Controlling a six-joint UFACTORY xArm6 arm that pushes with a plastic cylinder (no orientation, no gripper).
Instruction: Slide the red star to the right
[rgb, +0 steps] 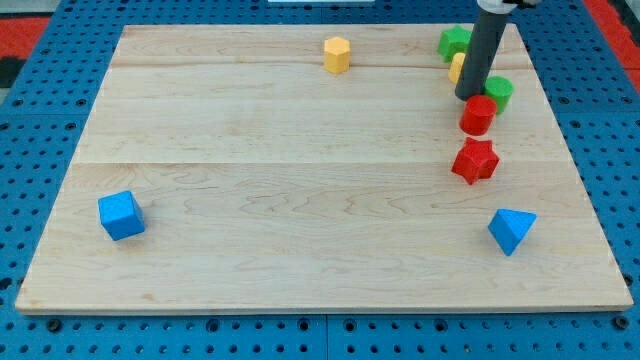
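Camera view, one frame. Wooden board (300, 180) fills most of it, light grain, lying on a blue pegboard (40, 140) that shows around the edges.

Rod (484, 45) comes down from the upper right of the frame, dark, straight. My tip (469, 96) sits in the upper-right cluster of blocks, just beside the red cylinder's upper left, touching or nearly so; can't tell which. No gripper on this arm, so no open/closed state to report, just the rod.

Blocks, biggest first:
- blue cube (121, 215), lower left of the frame, well apart from everything else.
- blue triangular block (511, 230), lower right, near the board's right edge.
- red star (475, 161), right side, mid height. Just below the red cylinder, small gap or touching, hard to call. My tip is above it, with the cylinder between.
- red cylinder (478, 115), directly above the star.
- green block (454, 42), upper right, partly hidden behind the rod, star-shaped.
- yellow hexagonal block (337, 54), top centre, alone.
- green cylinder (498, 92), just right of the rod, touching the red cylinder's upper right.
- yellow block (457, 68), only a sliver showing left of the rod, shape not readable.
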